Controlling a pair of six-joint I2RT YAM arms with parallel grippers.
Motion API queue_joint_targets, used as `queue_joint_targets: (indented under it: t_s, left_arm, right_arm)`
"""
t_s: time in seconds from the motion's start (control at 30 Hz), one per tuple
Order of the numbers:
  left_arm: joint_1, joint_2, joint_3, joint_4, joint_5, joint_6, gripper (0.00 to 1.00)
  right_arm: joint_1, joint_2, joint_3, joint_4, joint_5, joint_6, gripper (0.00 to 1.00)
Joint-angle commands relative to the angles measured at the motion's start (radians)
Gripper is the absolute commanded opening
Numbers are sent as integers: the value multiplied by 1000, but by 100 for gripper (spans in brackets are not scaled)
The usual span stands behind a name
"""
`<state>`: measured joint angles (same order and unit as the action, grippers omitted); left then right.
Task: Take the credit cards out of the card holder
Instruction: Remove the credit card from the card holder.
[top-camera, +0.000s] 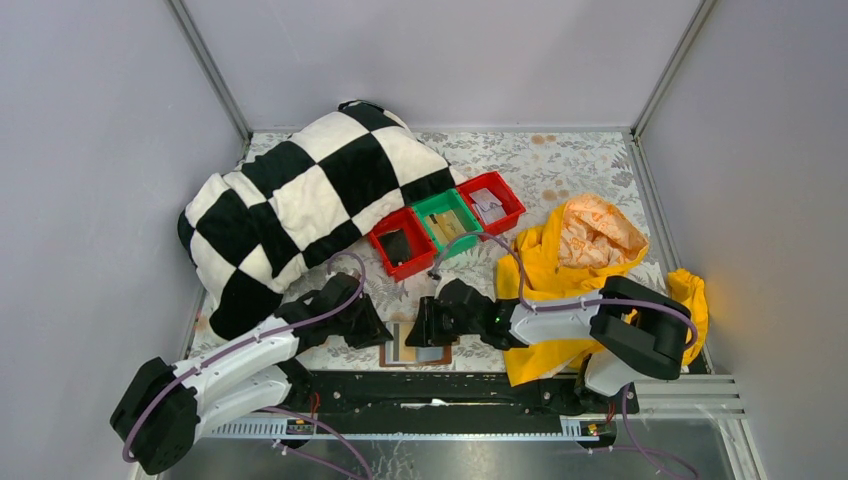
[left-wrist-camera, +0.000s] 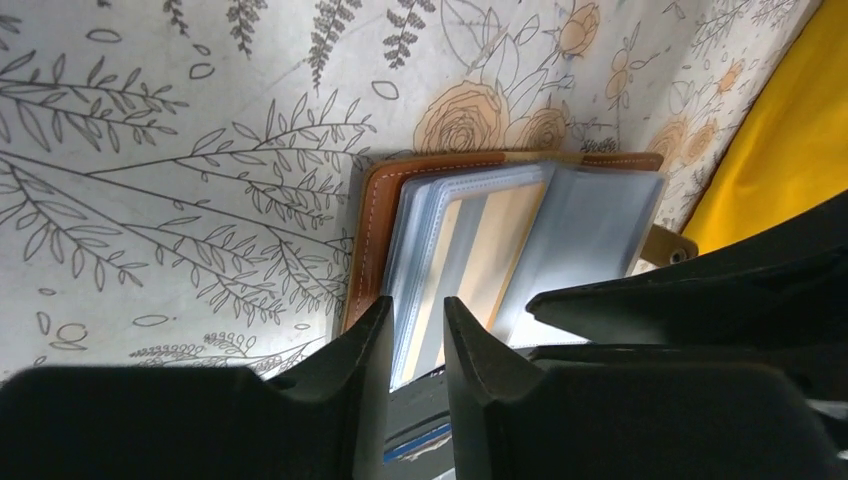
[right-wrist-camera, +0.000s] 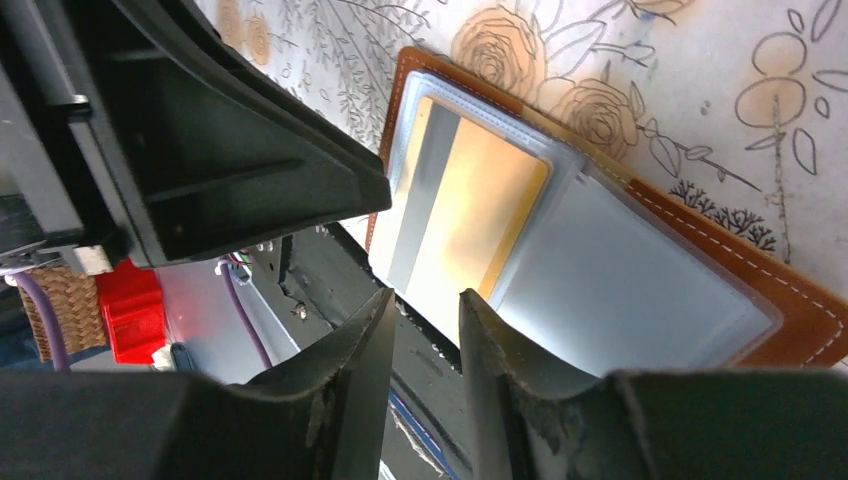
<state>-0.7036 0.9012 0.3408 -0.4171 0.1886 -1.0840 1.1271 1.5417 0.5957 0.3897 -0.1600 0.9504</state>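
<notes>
**Views.** The top external view places the card holder (top-camera: 405, 355) open and face up at the near edge of the counter (top-camera: 570, 165). It lies between the left gripper (top-camera: 372, 330) and the right gripper (top-camera: 425, 322), but the jaws cannot be made out there.

The left wrist view shows the left jaws narrowly parted, with the edge of a clear sleeve (left-wrist-camera: 415, 340) in the gap. Whether they pinch it cannot be told.

The right wrist view shows the right jaws also narrowly parted at the holder's near edge, just below 1 gold card (right-wrist-camera: 480, 210) with a grey stripe, seated in a sleeve. Whether they grip cannot be told.

**Orientation.** The holder's long axis runs left to right, along the black base rail (top-camera: 450, 390).

**Surroundings.**
- A floral-print cloth covers the counter.
- Behind the holder lie 1 checked blanket (top-camera: 300, 200) and 3 bins (top-camera: 447, 222) in a row, 2 red and 1 green.
- 1 yellow garment (top-camera: 560, 270) lies to the right.
- Plain grey walls (top-camera: 90, 150) enclose the space.
</notes>
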Motion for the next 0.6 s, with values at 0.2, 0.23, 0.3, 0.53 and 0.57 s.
queue_joint_targets:
  t_s: [0.2,0.23,0.3,0.53,0.57]
  left_arm:
    - [-3,-4,-16,81,-3,-15,27]
    - [-3,-7,-15,80,-4,-14,27]
    - [-3,-18,-5,69,-8,-9,28]
    - [-7,2,24,39,-19,25,30]
    - [-10,5,31,40,-22,27,30]
  right_arm:
    - [-23,6,-45,47,28,54,34]
    - [-25,-1,-45,26,42,50,34]
    - [-32,-8,-43,-14,53,28,34]
    - [-63,-53,-111,-17,27,-49,33]
    - [-63,-55,-111,-28,27,-58,33]
